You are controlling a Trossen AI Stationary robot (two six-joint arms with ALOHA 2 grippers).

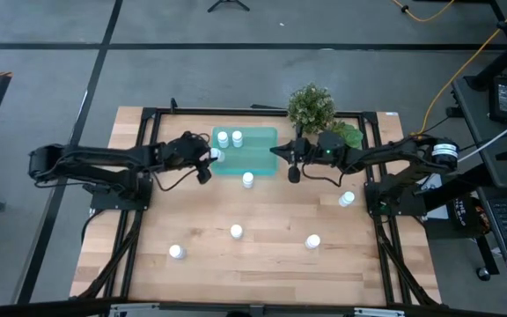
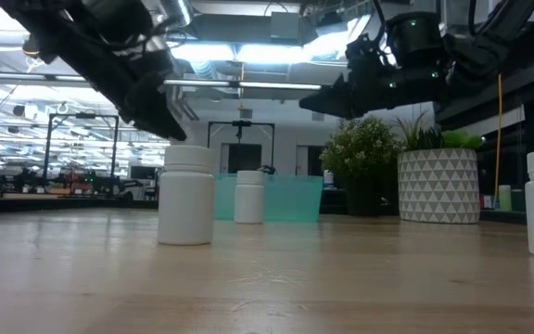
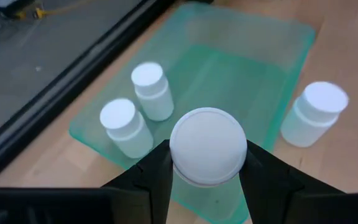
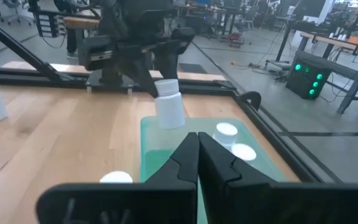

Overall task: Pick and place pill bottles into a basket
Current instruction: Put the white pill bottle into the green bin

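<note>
Two pill bottles (image 1: pixel 230 138) in basket (image 1: pixel 262 139); left gripper (image 3: pixel 207 163) grasping third above left edge; right gripper (image 4: pixel 197 152) clenched, empty; five on table (image 1: pixel 271 260).

no text, label, brand, number or sign is showing legibly in any view: the pill bottles (image 3: pixel 148 90) are presenting plain white sides and caps, and the basket (image 3: pixel 253 68) is carrying no marking.
</note>
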